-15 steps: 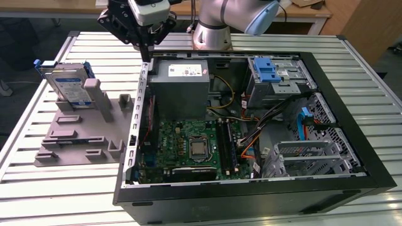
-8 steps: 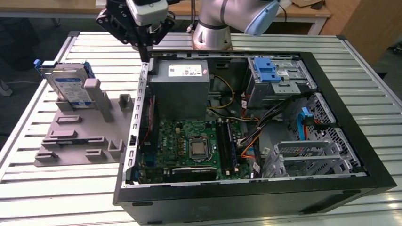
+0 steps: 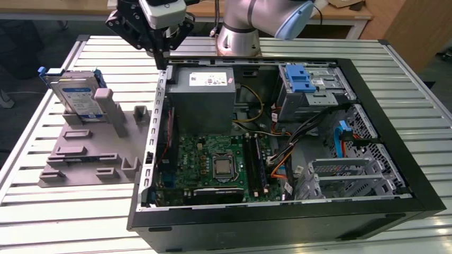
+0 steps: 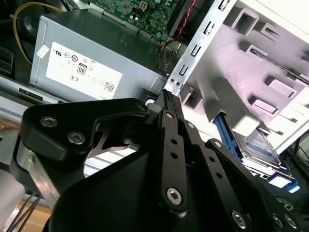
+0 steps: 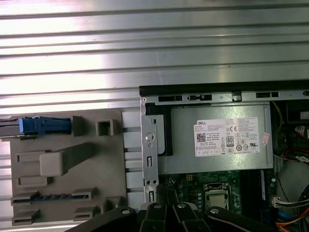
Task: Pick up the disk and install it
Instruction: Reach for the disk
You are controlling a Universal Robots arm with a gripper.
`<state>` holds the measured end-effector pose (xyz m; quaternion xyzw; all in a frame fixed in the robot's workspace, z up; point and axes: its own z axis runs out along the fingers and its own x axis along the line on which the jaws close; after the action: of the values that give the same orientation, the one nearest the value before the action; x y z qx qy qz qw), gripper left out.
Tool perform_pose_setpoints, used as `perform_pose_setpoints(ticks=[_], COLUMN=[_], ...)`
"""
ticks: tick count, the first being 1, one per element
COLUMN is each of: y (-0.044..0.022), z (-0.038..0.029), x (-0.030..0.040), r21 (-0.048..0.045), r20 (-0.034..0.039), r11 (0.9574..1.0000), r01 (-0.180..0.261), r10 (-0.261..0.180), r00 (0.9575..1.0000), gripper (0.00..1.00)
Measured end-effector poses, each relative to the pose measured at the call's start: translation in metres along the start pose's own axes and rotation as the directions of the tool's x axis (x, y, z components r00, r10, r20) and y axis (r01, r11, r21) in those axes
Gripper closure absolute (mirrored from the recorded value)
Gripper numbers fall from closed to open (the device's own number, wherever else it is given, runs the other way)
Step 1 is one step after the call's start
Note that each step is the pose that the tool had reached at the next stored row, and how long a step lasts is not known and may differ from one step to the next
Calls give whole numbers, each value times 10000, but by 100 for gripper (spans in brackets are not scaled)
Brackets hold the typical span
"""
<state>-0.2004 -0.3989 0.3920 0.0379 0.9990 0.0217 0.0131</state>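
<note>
The gripper (image 3: 166, 61), jaws together and empty, hangs over the case (image 3: 160, 111) rim; the disk (image 3: 76, 98) stands upright in its grey stand (image 3: 84, 159), well apart. A clean pick probably means opening wide and squaring to its edges.

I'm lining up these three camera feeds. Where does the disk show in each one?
Exterior view: the disk stands upright in the grey fixture, at the exterior view's left of the computer case.
Second wrist view: the disk shows beyond the fixture's posts, label visible.
First wrist view: the disk shows edge-on at the fixture's border.
Shared landmark: the power supply box with the white sticker.
</note>
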Motion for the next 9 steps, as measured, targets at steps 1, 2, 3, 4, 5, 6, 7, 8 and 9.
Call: perform_pose_setpoints(ticks=[1,2,3,4,5,6,7,8,9], y=[0,0,-1,-1,-1,-1,-2,-2,-2], z=[0,0,0,0,0,0,0,0,0], x=[3,7,10,14,18,21,25,29,32], r21=[0,0,0,0,0,0,0,0,0], r20=[0,0,0,1,0,0,1,0,0], r11=[10000,10000,10000,10000,10000,10000,10000,10000,10000], r01=[0,0,0,0,-1,0,0,-1,-1], r10=[0,0,0,0,1,0,0,1,1], r00=[10000,10000,10000,10000,10000,10000,10000,10000,10000], gripper=[89,89,89,89,89,89,89,89,89])
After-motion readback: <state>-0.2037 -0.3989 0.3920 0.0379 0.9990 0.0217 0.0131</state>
